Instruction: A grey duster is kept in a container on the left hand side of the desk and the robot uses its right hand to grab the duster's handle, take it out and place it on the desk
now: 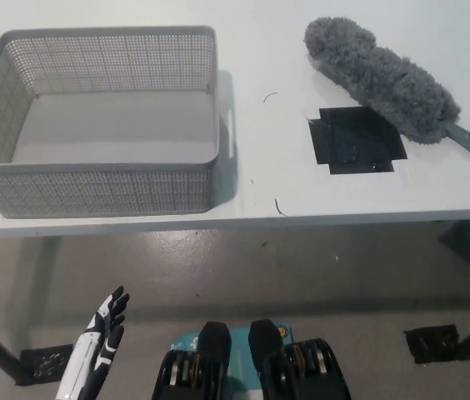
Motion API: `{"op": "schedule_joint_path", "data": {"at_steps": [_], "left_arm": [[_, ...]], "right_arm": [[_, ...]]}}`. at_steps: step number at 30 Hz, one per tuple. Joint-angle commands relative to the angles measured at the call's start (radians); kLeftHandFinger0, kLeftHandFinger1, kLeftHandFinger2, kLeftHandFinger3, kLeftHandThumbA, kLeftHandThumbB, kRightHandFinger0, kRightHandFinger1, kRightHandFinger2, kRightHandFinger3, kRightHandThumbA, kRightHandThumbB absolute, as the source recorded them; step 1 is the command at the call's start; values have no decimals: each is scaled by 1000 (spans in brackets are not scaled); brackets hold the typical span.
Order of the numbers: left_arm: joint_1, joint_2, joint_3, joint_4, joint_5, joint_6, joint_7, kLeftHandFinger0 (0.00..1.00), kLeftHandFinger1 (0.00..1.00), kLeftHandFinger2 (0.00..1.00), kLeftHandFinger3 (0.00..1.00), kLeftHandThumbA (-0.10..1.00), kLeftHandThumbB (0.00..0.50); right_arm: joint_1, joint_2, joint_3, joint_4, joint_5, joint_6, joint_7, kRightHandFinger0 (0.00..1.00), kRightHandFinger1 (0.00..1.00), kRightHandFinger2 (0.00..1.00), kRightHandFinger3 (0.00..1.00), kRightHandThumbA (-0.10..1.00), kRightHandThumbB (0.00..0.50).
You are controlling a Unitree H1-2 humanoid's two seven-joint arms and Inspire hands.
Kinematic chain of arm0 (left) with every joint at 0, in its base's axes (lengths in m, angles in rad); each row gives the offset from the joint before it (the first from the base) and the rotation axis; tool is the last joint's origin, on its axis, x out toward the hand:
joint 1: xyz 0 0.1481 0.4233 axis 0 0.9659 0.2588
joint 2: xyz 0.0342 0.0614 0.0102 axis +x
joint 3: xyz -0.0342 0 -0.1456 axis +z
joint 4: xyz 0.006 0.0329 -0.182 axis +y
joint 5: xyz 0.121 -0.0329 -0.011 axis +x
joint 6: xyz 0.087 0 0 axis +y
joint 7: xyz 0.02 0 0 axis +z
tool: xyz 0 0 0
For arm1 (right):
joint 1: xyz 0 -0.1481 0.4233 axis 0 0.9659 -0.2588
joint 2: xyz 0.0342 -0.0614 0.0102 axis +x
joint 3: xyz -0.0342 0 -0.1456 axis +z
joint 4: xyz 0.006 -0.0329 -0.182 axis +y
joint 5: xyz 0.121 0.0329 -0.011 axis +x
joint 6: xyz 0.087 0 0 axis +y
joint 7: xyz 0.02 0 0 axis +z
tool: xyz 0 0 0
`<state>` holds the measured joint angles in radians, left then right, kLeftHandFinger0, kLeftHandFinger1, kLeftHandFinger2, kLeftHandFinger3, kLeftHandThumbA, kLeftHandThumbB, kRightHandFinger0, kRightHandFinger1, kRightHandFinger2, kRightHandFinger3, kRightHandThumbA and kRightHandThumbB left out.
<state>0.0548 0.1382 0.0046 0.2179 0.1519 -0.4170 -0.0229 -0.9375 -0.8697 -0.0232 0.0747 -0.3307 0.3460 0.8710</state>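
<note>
Duster (381, 79): we see it lying on the desk (277, 171), right of the container (93, 190).
Left hand (100, 346): we find it below the container, fingers spread, empty.

You find no text, label, brand or number to read in this view. The black patch (357, 139) on the white desk (435, 179) shows no legible marking, and the thin dark strokes (281, 207) on the desktop form no letters.
</note>
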Motion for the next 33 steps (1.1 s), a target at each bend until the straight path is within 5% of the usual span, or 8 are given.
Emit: {"op": "schedule_joint_path", "data": {"at_steps": [1,5,9,12,13,16,21,33], "left_arm": [[-13,23,13,-33,-20,-42,6,1000,1000,1000,1000,999,131],[-26,11,6,-9,-24,-46,6,1000,1000,1000,1000,1000,151],[-34,-4,-17,12,-32,-53,-1,1000,1000,1000,1000,1000,159],[-30,-8,-19,8,-40,-53,-6,1000,1000,1000,1000,1000,140],[-27,-9,-20,4,-50,-53,-16,1000,1000,1000,1000,1000,142],[-25,-2,-29,-7,-52,-53,-21,1000,1000,1000,1000,1000,124],[-32,0,-36,0,-50,-53,-28,1000,1000,1000,1000,1000,159],[-40,0,-52,10,-42,-53,-36,1000,1000,1000,1000,1000,180]], "right_arm": [[199,237,-591,-617,860,-235,-265,1000,1000,1000,1000,1000,491],[574,450,-538,-896,830,-623,-499,1000,1000,1000,1000,1000,499],[1086,747,-304,-1016,799,-751,-527,1000,1000,1000,1000,1000,126],[1177,968,-318,-910,830,-807,-326,1000,1000,1000,1000,1000,3],[1184,1038,-327,-794,922,-816,-173,1000,1000,1000,1000,982,35],[1160,878,-277,-619,784,-749,-143,1000,1000,1000,1000,1000,495],[1194,895,-158,-501,506,-814,-226,1000,1000,1000,1000,1000,395],[1058,947,-142,-36,187,-778,-436,1000,1000,1000,1000,1000,431]]}}
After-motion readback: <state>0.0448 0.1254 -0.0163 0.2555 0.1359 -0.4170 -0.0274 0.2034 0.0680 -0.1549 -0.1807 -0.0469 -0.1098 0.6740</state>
